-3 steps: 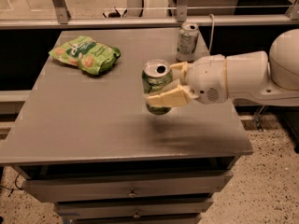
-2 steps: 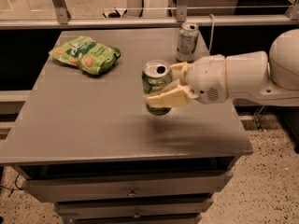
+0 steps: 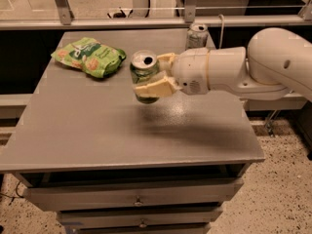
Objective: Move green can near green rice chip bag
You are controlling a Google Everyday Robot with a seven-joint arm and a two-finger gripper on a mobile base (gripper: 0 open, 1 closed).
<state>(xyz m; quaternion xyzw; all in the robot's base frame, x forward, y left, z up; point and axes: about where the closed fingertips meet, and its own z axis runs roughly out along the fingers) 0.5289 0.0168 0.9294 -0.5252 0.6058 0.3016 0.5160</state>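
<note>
I am seeing the green rice chip bag [image 3: 87, 56] lying flat at the far left of the bench [image 3: 122, 135]. Just to its right and apart from it, the green can [image 3: 145, 77] is sitting upright in my pincer [image 3: 148, 74]. The pincer is clamping the can from its near and far sides and seemingly holding it a little off the surface. The white arm [image 3: 243, 69] is reaching in from the right, and beyond it a paler silver can [image 3: 197, 35] is standing at the bench's far edge.
</note>
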